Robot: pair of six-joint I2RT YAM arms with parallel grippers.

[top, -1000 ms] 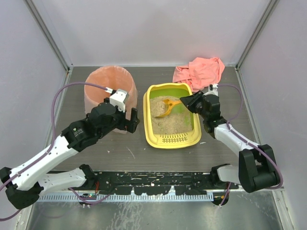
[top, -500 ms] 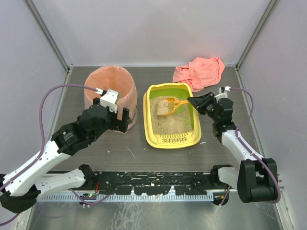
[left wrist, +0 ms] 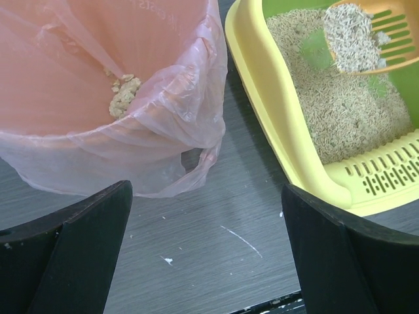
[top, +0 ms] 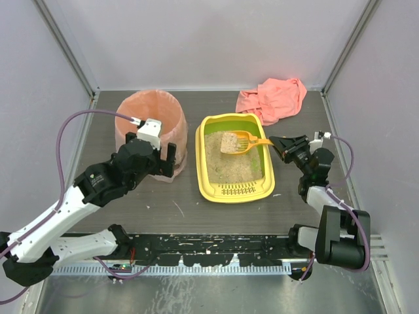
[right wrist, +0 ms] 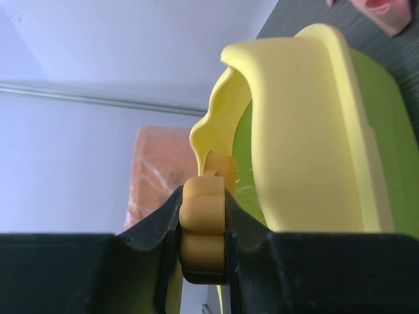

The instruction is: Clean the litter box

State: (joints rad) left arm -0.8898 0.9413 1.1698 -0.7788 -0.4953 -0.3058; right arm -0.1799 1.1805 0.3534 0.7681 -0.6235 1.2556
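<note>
Now my right pincer (top: 276,141) is clamped on the handle of the orange scoop (top: 239,140), a litter clump riding in it above the litter box (top: 203,175), which sits on the bench (top: 177,209) just beside the pink-bagged bin (top: 147,111). My left pincer (left wrist: 206,190) hangs open close by the bin.

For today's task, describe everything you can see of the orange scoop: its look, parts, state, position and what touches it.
The scoop is small and orange and looks like plastic, with a slotted bowl and a thin handle. Its bowl carries a pale grey clump of litter. It lies roughly level over the far end of the litter box, with its handle pointing right. The right gripper is shut on the handle's end. Nothing else visibly touches it.
</note>
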